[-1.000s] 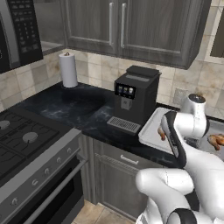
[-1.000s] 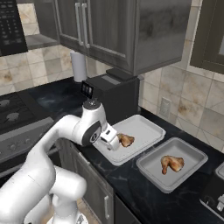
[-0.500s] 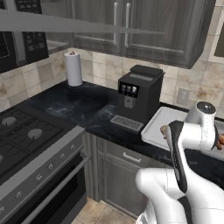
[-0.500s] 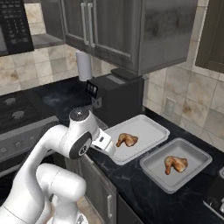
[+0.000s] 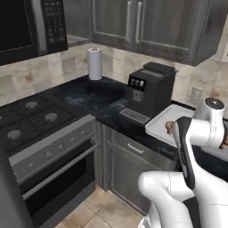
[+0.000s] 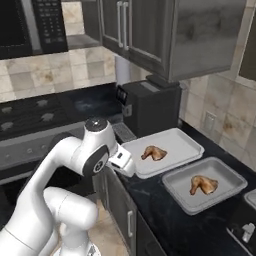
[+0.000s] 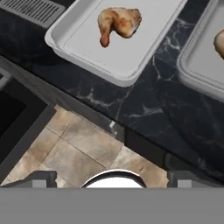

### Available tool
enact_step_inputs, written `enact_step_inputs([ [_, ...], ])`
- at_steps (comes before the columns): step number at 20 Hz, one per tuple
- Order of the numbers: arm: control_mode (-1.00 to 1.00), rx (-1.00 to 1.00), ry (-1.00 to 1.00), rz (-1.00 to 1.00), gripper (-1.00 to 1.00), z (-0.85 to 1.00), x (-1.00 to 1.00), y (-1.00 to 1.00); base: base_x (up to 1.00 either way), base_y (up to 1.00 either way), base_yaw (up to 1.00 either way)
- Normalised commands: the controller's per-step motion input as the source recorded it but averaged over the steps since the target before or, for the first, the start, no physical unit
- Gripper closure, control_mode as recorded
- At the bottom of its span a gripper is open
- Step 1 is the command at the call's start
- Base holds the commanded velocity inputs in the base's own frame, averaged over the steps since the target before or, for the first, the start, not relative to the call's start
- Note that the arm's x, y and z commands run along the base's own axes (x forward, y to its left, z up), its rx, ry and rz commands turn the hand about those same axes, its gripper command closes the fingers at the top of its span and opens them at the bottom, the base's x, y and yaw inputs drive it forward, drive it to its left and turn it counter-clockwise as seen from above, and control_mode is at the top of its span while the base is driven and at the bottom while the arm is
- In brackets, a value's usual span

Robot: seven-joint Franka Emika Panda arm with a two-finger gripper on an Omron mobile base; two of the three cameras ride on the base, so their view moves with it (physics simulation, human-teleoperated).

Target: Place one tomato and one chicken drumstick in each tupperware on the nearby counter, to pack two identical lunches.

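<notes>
Two fingers [image 7: 41, 178] of the gripper [image 7: 111, 179] stand wide apart and hold nothing. Directly below them is the tiled floor [image 7: 83, 144], and just ahead of them runs the edge of the black counter [image 7: 144, 100]. Further ahead lies the first tupperware [image 7: 78, 48] with one chicken drumstick [image 7: 119, 22] in it. Beside it, to the right of the fingers, is the second tupperware [image 6: 225, 175] with its own drumstick [image 6: 203, 184].

A second ago the hand was over the first tray, close to its drumstick. Now it has come back past the counter edge, out over the floor. Both base views have also shifted as a whole, and more of the stove [image 5: 31, 118] shows, so the base has probably driven; the trays themselves did not move.

Judging from this, the drumstick part seems done. Each tray holds nothing else, so two tomatoes remain to be brought, and the empty, retreating hand fits with going to look for them.
</notes>
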Motion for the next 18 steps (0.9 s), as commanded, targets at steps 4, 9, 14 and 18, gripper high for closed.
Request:
enact_step_inputs([
  [4,1.0,0.0,0.0,0.0,-1.0,0.0,0.0,0.0,-0.12,0.03,0.55],
  [9,1.0,0.0,0.0,0.0,-1.0,0.0,0.0,0.0,-0.1,0.14,0.57],
  [14,1.0,0.0,0.0,0.0,-1.0,0.0,0.0,0.0,-0.31,0.0,0.55],
  [18,1.0,0.0,0.0,0.0,-1.0,0.0,0.0,0.0,-0.55,0.0,0.51],
])
